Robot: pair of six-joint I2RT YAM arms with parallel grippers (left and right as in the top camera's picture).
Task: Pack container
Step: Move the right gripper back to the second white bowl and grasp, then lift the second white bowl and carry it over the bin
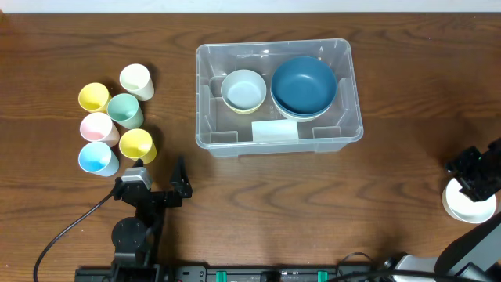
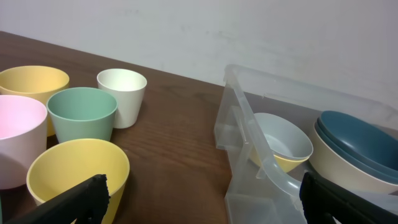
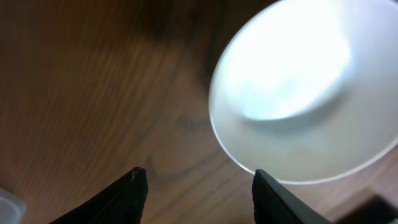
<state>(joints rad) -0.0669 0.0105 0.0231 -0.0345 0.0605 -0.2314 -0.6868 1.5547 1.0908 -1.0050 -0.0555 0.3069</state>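
1. The left gripper (image 1: 160, 171) is holding its jaws fully released, with nothing pinched between them.
2. Just ahead of its left finger (image 2: 68, 202), a yellow cup (image 1: 137, 145) is standing upright.
3. Five more cups are clustering around that one toward the left edge of the table (image 1: 313, 219): a blue cup (image 1: 98, 159), a pink cup (image 1: 99, 127), a green cup (image 1: 125, 110), a second yellow cup (image 1: 94, 97) and a white cup (image 1: 136, 81). All are standing upright with their mouths up.
4. The right gripper (image 3: 199, 177) is keeping its jaws partly parted and is grasping nothing; bare wood is showing between them.
5. It is hovering over a white bowl (image 3: 298, 93) that is sitting near the right edge, toward the near right corner. The bowl's rim is passing just beside one fingertip, and I cannot tell whether they are touching.
6. The container (image 1: 205, 102) is sitting midway along the far edge, well apart from the right gripper, with its near left corner closest to the left gripper.
7. Inside it, a blue bowl (image 1: 304, 82) is nesting in a cream bowl (image 2: 336, 168) at the right end. Just beside them, a pale bowl (image 1: 243, 88) is resting in a yellow bowl (image 2: 267, 163).
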